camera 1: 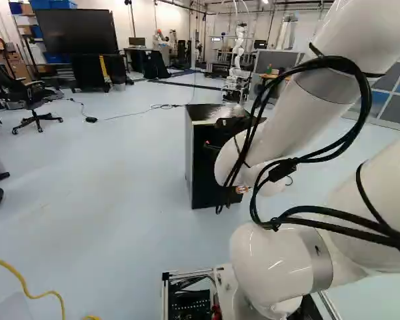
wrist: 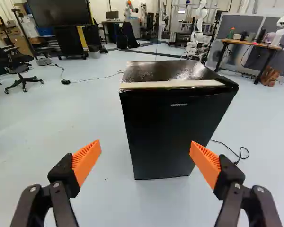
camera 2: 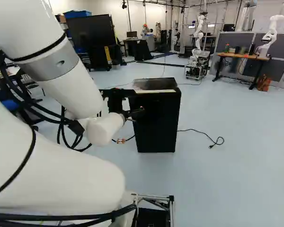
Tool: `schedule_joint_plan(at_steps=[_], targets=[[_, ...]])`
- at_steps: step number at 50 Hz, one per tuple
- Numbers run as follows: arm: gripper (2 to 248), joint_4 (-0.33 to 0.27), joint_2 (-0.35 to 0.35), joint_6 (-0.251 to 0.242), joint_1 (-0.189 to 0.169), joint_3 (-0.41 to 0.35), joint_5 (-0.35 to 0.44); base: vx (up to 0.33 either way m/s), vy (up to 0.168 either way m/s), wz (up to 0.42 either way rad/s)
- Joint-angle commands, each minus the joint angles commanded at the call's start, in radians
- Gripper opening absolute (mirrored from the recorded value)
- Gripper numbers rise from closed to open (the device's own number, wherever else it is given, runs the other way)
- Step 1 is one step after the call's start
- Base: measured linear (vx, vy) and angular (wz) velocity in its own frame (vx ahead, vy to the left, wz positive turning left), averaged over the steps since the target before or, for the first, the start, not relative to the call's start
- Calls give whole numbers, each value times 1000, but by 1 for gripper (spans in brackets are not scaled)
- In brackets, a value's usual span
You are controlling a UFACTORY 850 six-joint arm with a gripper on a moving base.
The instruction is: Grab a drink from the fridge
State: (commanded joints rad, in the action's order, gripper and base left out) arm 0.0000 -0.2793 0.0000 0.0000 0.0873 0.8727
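My pincer [wrist: 146, 145]: apart, empty; black fridge [wrist: 180, 111]: near, ahead, on the floor [wrist: 61, 118]; door [wrist: 165, 142]: shut, likely stiff, smooth, best taken by a side edge; drink: unseen, presumably inside.

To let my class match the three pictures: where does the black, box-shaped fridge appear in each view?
Left base view: fridge at the middle, partly behind the white robot arm.
Right base view: at the middle, right of the arm.
Wrist view: ahead of the hand, seen between its open fingers.
Shared landmark: large, flat black screen, beyond the fridge.
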Motion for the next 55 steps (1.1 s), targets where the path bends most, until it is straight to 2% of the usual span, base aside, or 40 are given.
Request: schedule_joint_plan(at_steps=[55], targets=[[247,0,0,0,0,0,0,56,82,-21]])
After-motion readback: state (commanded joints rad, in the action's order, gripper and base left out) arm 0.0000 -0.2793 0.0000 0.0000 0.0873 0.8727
